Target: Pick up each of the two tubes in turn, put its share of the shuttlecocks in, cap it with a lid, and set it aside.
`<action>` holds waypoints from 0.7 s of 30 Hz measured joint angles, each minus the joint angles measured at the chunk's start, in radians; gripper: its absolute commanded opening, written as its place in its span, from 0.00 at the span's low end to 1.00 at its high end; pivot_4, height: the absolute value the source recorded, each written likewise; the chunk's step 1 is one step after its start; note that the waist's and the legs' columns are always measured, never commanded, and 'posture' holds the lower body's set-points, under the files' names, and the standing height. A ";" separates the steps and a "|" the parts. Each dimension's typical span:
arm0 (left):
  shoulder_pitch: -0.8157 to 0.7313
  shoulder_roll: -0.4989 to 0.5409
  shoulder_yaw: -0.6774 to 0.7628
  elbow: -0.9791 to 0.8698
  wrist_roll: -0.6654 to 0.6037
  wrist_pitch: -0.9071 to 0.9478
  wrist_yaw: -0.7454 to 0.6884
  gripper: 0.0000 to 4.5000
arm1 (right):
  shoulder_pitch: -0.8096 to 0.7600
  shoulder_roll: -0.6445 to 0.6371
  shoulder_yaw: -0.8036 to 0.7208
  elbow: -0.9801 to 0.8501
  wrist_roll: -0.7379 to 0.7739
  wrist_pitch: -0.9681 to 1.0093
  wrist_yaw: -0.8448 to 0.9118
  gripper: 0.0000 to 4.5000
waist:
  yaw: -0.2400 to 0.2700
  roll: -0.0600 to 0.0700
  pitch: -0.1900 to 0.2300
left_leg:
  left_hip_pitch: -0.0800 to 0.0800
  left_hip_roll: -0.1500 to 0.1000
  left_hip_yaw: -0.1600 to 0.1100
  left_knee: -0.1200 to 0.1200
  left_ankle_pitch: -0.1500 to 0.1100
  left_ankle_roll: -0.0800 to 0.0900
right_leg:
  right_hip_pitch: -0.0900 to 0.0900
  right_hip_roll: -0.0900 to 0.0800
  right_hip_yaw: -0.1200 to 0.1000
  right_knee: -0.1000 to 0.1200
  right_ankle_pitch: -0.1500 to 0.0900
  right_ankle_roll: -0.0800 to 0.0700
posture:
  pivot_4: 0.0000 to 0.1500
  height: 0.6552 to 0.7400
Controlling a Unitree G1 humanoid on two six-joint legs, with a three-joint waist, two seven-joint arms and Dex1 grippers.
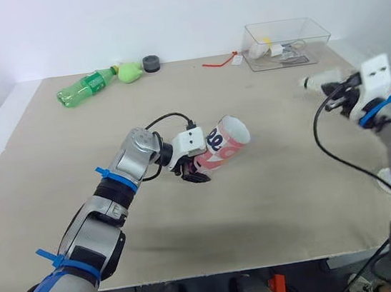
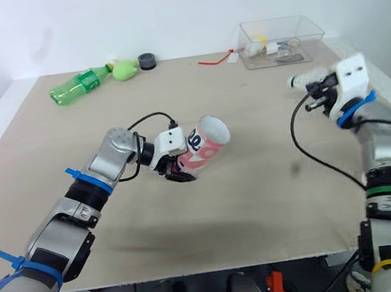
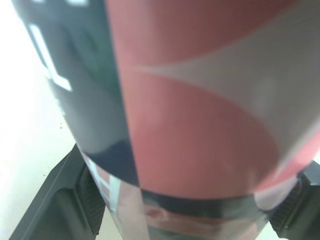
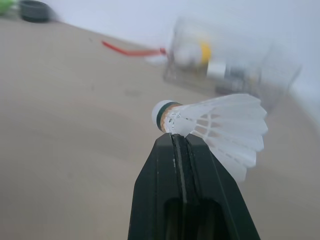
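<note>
The left claw (image 1: 197, 169) is clenched on the tube (image 1: 226, 145), a red, white and dark printed cylinder that looks like thin card. It is held clear of the bench (image 1: 261, 209) at about mid-scene, tilted mouth-up, with its open mouth turned right and slightly far. The left wrist view shows the ribbed pads (image 3: 91, 201) pressing the tube wall from both sides near its closed end. A tube like this is probably light and fairly stiff along its length, but a hard squeeze could push it out of round, so a moderate grip low on the body seems right and leaves the mouth free. The right claw (image 4: 178, 138) is closed on a white shuttlecock (image 4: 226, 128), pinching it where the cork meets the feather skirt, with the green-banded cork tip just past the fingertips. That is a sensible hold, since the cork is firm and the feathers are very light and easily crushed or bent. The shuttlecock (image 2: 299, 80) hangs over the right side of the bench, just near of the clear plastic box (image 1: 315, 29) and well apart from the tube's mouth. A green bottle (image 1: 87, 86) lies far left.
</note>
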 measured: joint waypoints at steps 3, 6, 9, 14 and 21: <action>-0.005 0.000 0.000 0.013 0.004 -0.013 0.000 0.81 | -0.004 -0.038 0.011 -0.080 0.012 0.006 0.068 0.03 | 0.000 0.000 0.000 | 0.000 0.001 0.000 0.000 0.000 0.000 | 0.000 0.001 0.000 0.000 0.000 0.000 | 1.00 1.00; -0.014 -0.004 0.000 0.037 0.006 -0.036 -0.001 0.81 | -0.019 -0.068 0.030 -0.196 0.063 0.013 0.201 0.03 | 0.000 0.001 0.000 | 0.000 0.001 0.001 0.000 0.000 0.000 | 0.000 0.001 0.000 0.000 0.000 0.000 | 1.00 1.00; -0.029 -0.015 0.004 0.073 0.004 -0.054 -0.001 0.81 | -0.047 -0.132 0.074 -0.390 0.142 -0.013 0.410 0.03 | 0.002 0.002 0.001 | -0.001 0.001 0.000 0.000 0.000 0.000 | -0.001 0.001 0.000 0.000 0.000 0.000 | 1.00 1.00; -0.041 -0.032 0.031 0.120 -0.019 -0.048 -0.006 0.81 | -0.058 -0.167 0.152 -0.498 0.143 -0.090 0.568 0.03 | 0.004 -0.002 0.003 | -0.002 0.001 0.001 0.002 0.000 0.000 | -0.002 0.000 -0.001 0.000 -0.001 0.000 | 1.00 1.00; -0.044 -0.033 0.040 0.131 -0.023 -0.052 -0.014 0.81 | -0.036 -0.171 0.189 -0.510 0.104 -0.155 0.638 0.03 | 0.004 -0.002 0.003 | -0.006 0.001 0.003 0.003 0.000 0.000 | -0.007 -0.001 -0.001 0.000 0.003 -0.003 | 1.00 1.00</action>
